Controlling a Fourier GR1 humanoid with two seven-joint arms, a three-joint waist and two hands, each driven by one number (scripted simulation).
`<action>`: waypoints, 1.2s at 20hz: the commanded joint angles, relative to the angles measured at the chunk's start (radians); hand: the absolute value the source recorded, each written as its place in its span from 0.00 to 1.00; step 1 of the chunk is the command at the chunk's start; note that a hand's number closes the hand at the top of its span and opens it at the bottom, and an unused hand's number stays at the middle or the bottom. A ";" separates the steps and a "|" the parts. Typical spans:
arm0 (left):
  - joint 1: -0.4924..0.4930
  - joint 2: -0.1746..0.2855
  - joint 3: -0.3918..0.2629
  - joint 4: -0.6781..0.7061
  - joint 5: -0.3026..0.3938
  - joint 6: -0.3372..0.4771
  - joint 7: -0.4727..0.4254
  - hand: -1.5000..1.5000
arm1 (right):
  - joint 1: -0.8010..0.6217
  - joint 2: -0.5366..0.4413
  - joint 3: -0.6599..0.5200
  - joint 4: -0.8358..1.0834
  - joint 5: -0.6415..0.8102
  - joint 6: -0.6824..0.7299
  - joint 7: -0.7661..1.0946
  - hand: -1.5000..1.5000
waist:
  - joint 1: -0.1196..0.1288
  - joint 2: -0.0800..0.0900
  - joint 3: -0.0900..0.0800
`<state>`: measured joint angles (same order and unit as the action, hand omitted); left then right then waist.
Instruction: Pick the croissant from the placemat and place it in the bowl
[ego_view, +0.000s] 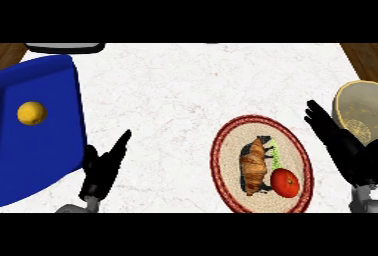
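The right hand (341, 145), fingers straight and holding nothing, is just left of the bowl (354, 107). The croissant (255, 165) lies on the placemat (240, 135) to that hand's left, seemingly touching a tomato (285, 183). The left hand (103, 167) rests open, well apart.

Kitchen: white marble counter (184, 90), woven placemat (230, 150), bowl (344, 106).

There were 1 croissant (255, 165), 1 tomato (284, 182), 1 lemon (32, 113), 1 woven placemat (236, 140), 1 bowl (362, 100), 1 blue tray (44, 160), and 2 hands: left hand (100, 170), right hand (343, 145).
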<state>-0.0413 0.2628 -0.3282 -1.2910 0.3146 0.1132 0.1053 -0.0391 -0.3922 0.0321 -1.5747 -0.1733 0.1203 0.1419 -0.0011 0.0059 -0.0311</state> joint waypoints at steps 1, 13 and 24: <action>-0.007 0.029 0.035 -0.068 -0.016 0.031 0.003 0.50 | -0.033 -0.028 -0.034 -0.071 0.035 -0.036 0.009 1.00 | 0.003 -0.010 0.031; -0.086 0.230 0.252 -0.155 -0.094 0.165 -0.072 0.50 | 0.257 -0.035 -0.015 -0.323 0.613 -0.505 0.168 0.00 | -0.066 -0.035 0.026; -0.081 0.209 0.243 -0.245 -0.101 0.153 -0.013 0.50 | 0.578 0.183 0.367 -0.802 1.237 -0.499 0.556 0.00 | -0.006 -0.009 0.029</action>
<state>-0.1236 0.4835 -0.0793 -1.4992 0.2212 0.2628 0.0638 0.4973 -0.2769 0.2880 -2.2416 0.8666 -0.4236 0.5477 -0.0266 -0.0089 -0.0035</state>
